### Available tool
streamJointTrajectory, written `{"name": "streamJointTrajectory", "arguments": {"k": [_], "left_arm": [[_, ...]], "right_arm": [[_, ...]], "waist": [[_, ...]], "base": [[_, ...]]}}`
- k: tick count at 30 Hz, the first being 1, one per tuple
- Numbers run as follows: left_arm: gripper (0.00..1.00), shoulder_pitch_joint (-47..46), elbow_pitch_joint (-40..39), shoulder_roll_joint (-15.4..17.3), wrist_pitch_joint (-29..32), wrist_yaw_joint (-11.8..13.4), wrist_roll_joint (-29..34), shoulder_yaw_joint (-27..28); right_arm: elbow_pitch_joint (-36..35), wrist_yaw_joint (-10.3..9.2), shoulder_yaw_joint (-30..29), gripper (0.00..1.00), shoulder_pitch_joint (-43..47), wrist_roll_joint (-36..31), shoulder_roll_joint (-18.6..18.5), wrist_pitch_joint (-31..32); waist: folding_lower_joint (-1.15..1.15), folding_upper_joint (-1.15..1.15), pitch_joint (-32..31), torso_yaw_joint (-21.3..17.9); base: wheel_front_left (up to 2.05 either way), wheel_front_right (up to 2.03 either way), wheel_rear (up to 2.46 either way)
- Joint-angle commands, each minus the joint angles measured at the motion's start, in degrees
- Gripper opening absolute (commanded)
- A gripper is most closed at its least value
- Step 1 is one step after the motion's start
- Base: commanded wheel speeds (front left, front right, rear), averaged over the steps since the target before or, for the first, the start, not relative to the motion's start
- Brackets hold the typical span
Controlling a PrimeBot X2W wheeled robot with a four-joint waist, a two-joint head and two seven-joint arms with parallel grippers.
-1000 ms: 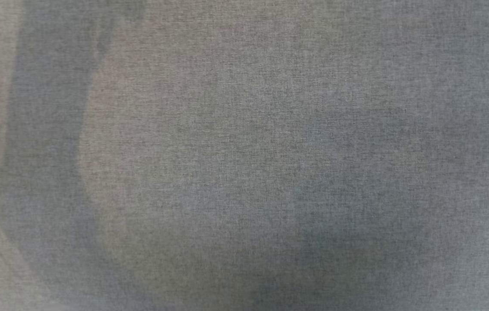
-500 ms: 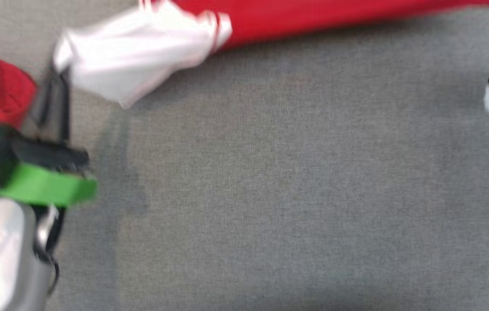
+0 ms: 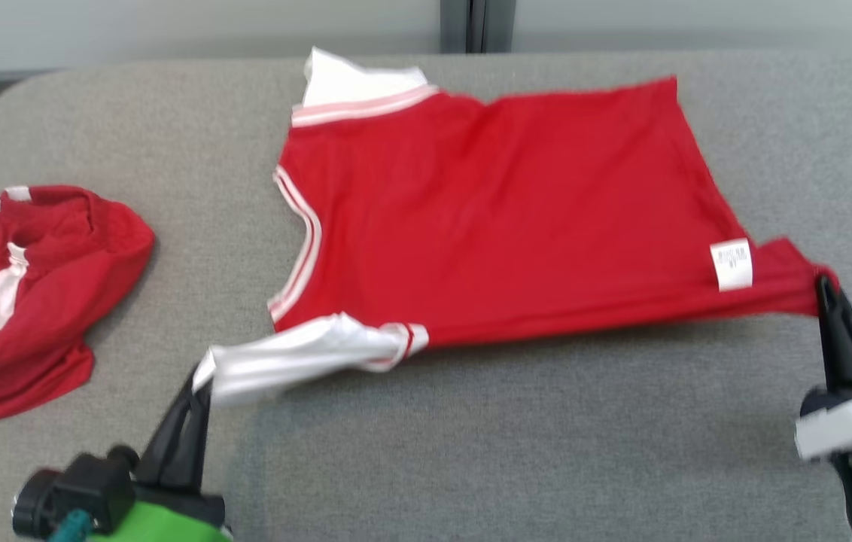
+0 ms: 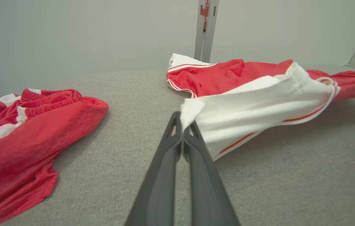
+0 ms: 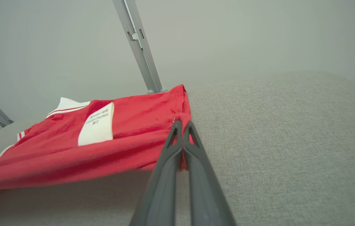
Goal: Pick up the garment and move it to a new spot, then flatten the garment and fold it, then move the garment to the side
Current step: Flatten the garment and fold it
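Red jersey with white sleeves lies spread near the far edge of the grey cloth table — our left gripper clamps its near sleeve, our right gripper its hem corner.

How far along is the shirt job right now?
Done: the red shirt lies mostly spread on the grey table. In hand: the left tool pinches its white sleeve, the right tool its hem corner, both shut, near edge lifted. Left: flattening, folding, moving aside.
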Motion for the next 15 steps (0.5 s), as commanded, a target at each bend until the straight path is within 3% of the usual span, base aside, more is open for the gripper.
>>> {"name": "streamJointTrajectory", "arguments": {"k": [1, 8, 15], "left_arm": [[0.00, 2.74, -0.16, -0.12, -0.02, 0.22, 0.61, 0.41], [0.00, 7.65, -0.26, 0.28, -0.01, 0.22, 1.36, -0.68], [0.00, 0.90, 4.06, 0.65, 1.05, 0.20, 1.90, -4.17]], "right_arm": [[-0.83, -0.10, -1.13, 0.00, 3.27, -0.57, 0.34, -0.17], [-4.32, -0.10, -2.81, 0.00, 12.16, -2.66, 1.89, -0.17], [-1.82, -0.10, -1.48, 0.00, 7.92, -2.95, 2.62, -0.17]], "waist": [[0.00, 0.00, -6.32, -0.05], [0.00, 0.00, -7.88, -0.58], [0.00, 0.00, -4.81, -1.18]], "base": [[0.00, 0.00, 0.00], [0.00, 0.00, 0.00], [0.00, 0.00, 0.00]]}}
